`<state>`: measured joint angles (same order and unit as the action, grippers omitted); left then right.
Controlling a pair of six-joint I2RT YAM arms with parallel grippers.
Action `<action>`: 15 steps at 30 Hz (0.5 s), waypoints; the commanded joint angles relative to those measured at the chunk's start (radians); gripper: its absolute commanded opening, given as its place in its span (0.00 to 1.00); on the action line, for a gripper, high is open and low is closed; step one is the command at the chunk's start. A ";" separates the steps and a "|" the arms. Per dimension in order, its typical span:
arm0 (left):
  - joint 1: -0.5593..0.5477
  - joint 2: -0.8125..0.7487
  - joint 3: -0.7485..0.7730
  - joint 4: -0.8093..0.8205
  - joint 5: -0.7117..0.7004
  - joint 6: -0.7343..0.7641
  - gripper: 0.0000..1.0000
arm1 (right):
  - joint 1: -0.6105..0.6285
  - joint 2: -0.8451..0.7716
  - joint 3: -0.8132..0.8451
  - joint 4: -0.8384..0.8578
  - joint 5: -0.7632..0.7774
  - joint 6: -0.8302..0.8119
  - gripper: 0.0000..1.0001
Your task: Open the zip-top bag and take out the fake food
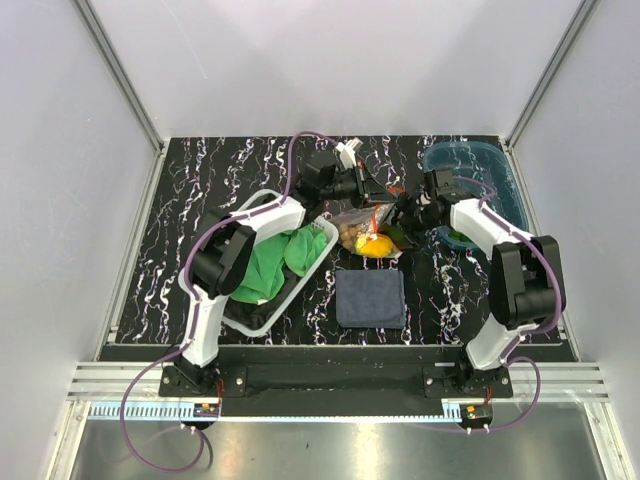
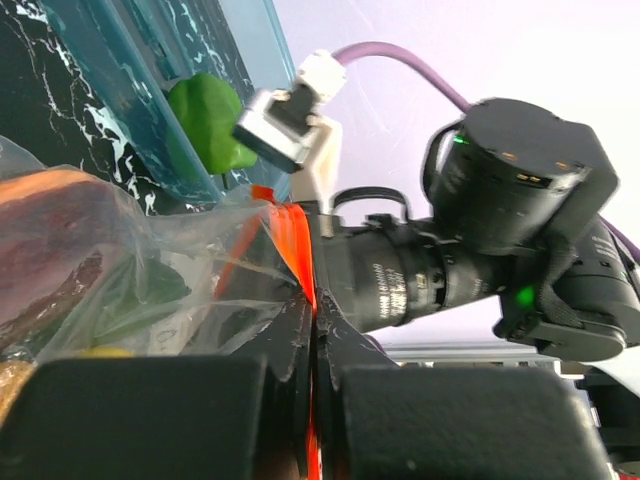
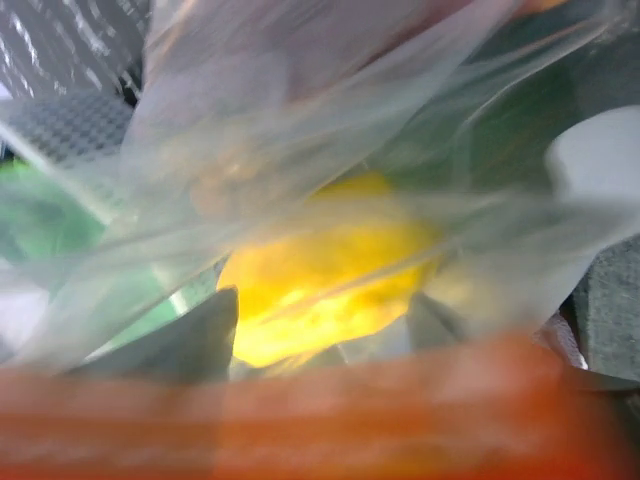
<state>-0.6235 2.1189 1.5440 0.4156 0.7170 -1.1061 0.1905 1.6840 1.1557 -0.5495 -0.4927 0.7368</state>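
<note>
The zip-top bag (image 1: 355, 228) lies at mid-table, clear, with an orange-red zip strip (image 2: 292, 240). My left gripper (image 2: 313, 305) is shut on that strip, its jaws pressed together with orange showing between them; in the top view the left gripper (image 1: 377, 200) sits at the bag's far edge. The right gripper (image 1: 404, 213) is at the bag's right end, and in the right wrist view its dark fingertips (image 3: 195, 335) stand apart, open. The strip (image 3: 320, 415) blurs across in front of them. Fake food shows through the film: a yellow lemon-like piece (image 3: 325, 280) (image 1: 372, 245) and something green (image 2: 130, 295).
A translucent blue tray (image 1: 497, 170) stands at the back right with a green toy piece (image 2: 208, 120) (image 1: 458, 237) in it. A white basket (image 1: 250, 205) holding a green cloth (image 1: 272, 262) is on the left. A dark blue cloth (image 1: 370, 297) lies in front of the bag.
</note>
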 commanded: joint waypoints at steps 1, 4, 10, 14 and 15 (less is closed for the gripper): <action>-0.012 -0.002 -0.013 0.037 0.004 0.014 0.00 | 0.004 0.054 0.010 0.061 -0.023 0.108 0.76; -0.016 -0.011 -0.038 0.035 0.002 0.009 0.00 | 0.004 0.091 0.001 0.112 -0.014 0.138 0.77; -0.022 -0.014 -0.053 0.022 0.001 0.017 0.00 | 0.018 0.143 0.006 0.132 0.039 0.170 0.79; -0.022 -0.011 -0.071 0.017 -0.001 0.022 0.00 | 0.036 0.167 0.029 0.123 0.130 0.148 0.81; -0.022 -0.008 -0.074 0.017 0.002 0.022 0.00 | 0.043 0.175 0.033 0.125 0.140 0.142 0.81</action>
<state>-0.6338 2.1201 1.4876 0.3939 0.6994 -1.0973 0.2092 1.8320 1.1553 -0.4557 -0.4492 0.8722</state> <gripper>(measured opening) 0.012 0.801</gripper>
